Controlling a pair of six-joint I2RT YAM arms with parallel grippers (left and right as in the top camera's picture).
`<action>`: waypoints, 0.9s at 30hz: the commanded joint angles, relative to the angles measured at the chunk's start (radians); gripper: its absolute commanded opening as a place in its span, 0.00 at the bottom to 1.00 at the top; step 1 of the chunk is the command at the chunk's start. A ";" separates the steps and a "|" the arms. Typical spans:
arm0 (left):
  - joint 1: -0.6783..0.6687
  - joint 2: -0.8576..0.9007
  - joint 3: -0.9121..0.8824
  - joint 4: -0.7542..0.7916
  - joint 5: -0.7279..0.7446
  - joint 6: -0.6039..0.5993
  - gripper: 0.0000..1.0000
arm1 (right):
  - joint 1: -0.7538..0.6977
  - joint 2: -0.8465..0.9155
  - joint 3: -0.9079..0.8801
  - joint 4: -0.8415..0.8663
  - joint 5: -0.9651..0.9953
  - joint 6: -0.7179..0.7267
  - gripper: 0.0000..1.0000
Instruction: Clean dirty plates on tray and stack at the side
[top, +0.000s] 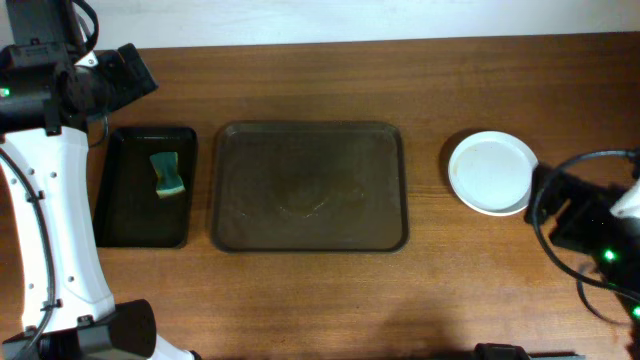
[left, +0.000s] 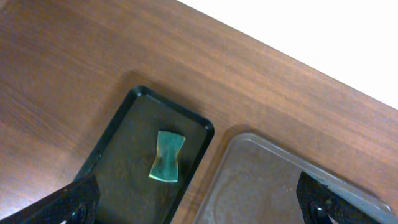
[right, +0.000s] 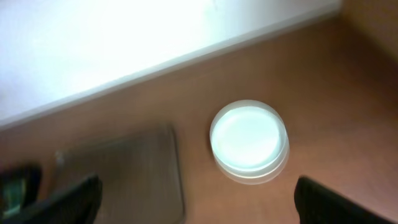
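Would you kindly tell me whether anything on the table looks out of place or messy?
Nothing is askew: the plates sit neatly beside the brown tray, and the sponge lies inside the black tray. Only a faint smeary mark near the brown tray's middle stands out.

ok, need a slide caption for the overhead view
Overhead view: plates stacked right of the bare brown tray; sponge lying in the small black tray at left.

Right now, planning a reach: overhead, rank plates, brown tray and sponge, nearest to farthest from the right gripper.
From the right gripper:
1. Plates, stacked beside it, far right.
2. Brown tray, centre.
3. Sponge, in the black tray, far left.
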 joint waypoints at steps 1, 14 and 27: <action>0.000 0.002 0.000 -0.002 0.010 -0.003 0.99 | 0.011 -0.145 -0.289 0.226 -0.034 -0.007 0.98; 0.000 0.002 0.000 -0.002 0.010 -0.003 0.99 | 0.071 -0.807 -1.429 1.181 -0.113 -0.153 0.98; 0.000 0.002 0.000 -0.002 0.010 -0.003 0.99 | 0.072 -0.909 -1.618 1.165 0.019 -0.153 0.98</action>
